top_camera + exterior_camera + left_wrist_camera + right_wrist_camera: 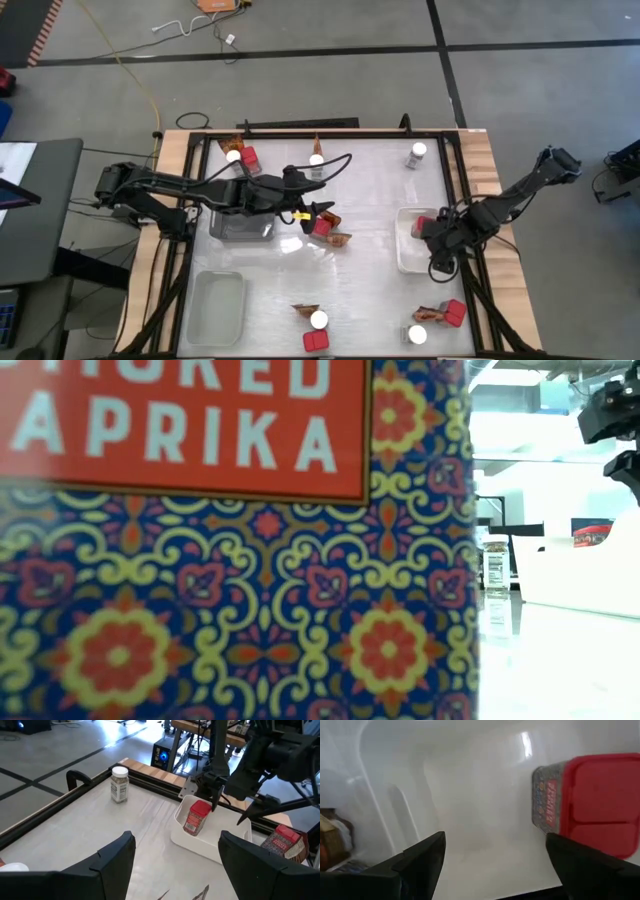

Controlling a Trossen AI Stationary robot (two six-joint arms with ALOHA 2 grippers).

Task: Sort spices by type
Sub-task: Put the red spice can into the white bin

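Paprika box sits just under the left claw, whose fingers are spread and empty; it should turn to point down, then drop and pinch the box squarely. Right claw, spread too, hovers over the white tray, beside the red box there.

Five red boxes; five jars; six packets

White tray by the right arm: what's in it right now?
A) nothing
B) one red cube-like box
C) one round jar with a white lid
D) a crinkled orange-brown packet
B: the white rectangular plastic tray holds a single red cube-like spice box, seen in the left wrist view and again in the right wrist view, with the right gripper, jaws open, above the tray.
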